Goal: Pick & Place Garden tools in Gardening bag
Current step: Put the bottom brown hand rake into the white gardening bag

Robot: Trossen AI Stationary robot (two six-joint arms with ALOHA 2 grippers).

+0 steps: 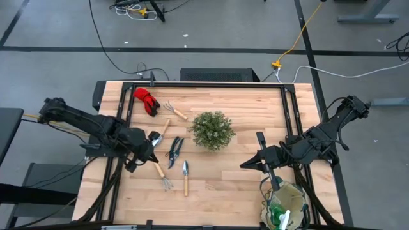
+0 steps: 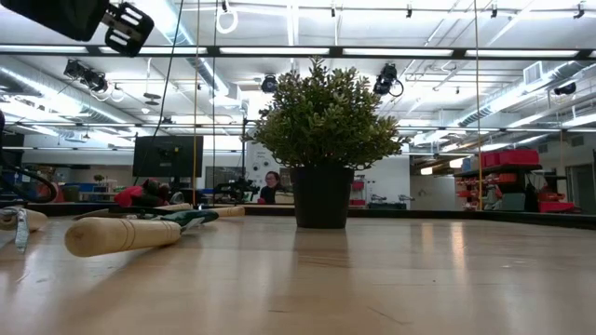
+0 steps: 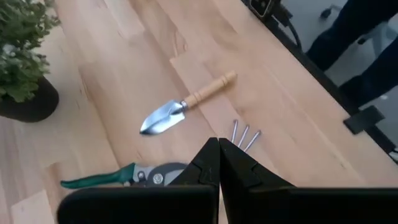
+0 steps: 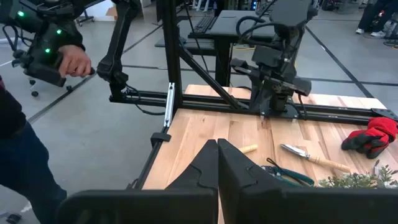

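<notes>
Garden tools lie on the wooden table left of a potted plant: red gloves, a small rake, pruning shears, a trowel and a hand fork. My left gripper hovers shut above the fork's handle, slanting down; in its wrist view the fingertips stand before the fork's tines, the trowel and the shears. The gardening bag stands at the near right corner, something green and white inside. My right gripper waits shut beside it, above the table.
The plant stands mid-table between the tools and the bag. Black frame rails run along the table's left, far and right edges. A person stands off the table in the right wrist view, one hand on a controller.
</notes>
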